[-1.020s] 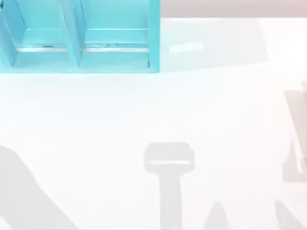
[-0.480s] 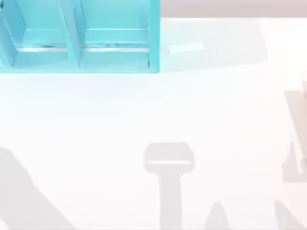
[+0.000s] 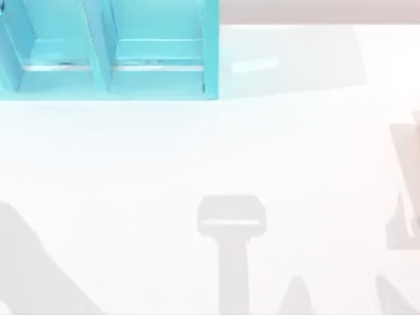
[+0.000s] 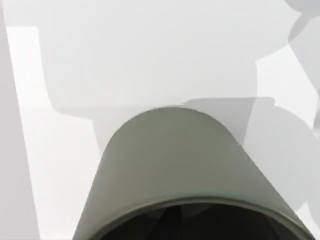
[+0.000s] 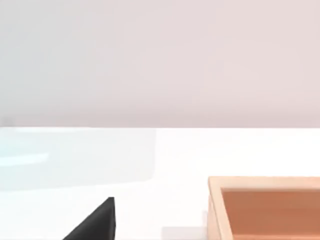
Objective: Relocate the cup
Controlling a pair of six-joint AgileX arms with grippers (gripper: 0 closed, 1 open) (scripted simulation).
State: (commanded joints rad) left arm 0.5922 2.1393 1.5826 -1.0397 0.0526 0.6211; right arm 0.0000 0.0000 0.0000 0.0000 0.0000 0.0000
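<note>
**Cup close under the left wrist**

The grey cup (image 4: 175, 165) sits right by the left wrist camera, over the white table (image 3: 197, 151); whether either gripper is open cannot be told; a blue shelf (image 3: 111, 49) stands far left; a wooden box (image 5: 265, 207) lies near the right arm.

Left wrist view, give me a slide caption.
Grey cup seen close up from the left wrist camera, over the white table.

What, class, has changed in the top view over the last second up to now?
Nothing visibly changed. The blue shelf unit sits at the table's far left as before, and the shadows on the white surface lie where they did.
</note>
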